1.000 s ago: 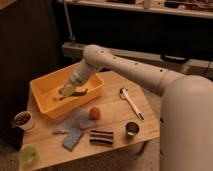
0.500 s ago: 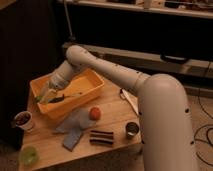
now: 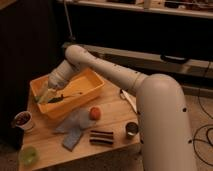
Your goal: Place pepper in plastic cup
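My gripper [image 3: 46, 95] hangs over the left end of the yellow bin [image 3: 90, 91], at the end of the white arm. A pale greenish shape shows at its tip; it may be the pepper [image 3: 44, 97], but I cannot tell for sure. The plastic cup [image 3: 28, 156], translucent pale green, stands at the front left corner of the wooden table [image 3: 115, 117], well below and left of the gripper.
A white cup with a dark reddish inside [image 3: 22, 120] stands at the table's left edge. An orange ball-like fruit [image 3: 94, 113], a grey cloth [image 3: 74, 129], a dark bar [image 3: 101, 137], a metal cup [image 3: 132, 129] and a utensil [image 3: 127, 98] lie on the table. A dark item [image 3: 64, 97] lies in the bin.
The gripper has moved left across the yellow bin, from its middle to its left end. The things on the table have not moved.
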Available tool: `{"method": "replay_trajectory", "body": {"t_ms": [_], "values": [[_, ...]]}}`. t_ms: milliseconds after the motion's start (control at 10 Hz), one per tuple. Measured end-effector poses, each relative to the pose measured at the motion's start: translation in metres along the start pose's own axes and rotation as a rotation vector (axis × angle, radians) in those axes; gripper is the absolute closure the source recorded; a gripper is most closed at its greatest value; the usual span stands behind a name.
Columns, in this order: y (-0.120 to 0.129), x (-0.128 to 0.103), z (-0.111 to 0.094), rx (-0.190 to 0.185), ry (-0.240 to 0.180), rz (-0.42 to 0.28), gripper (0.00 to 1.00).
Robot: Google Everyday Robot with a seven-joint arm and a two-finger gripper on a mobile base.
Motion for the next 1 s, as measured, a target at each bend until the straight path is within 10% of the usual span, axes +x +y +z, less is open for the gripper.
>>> {"method": "replay_trajectory", "body": {"t_ms": [1000], "values": [[0.102,-0.078,0.156,-0.275,-0.164,-0.128,1.00]]}}
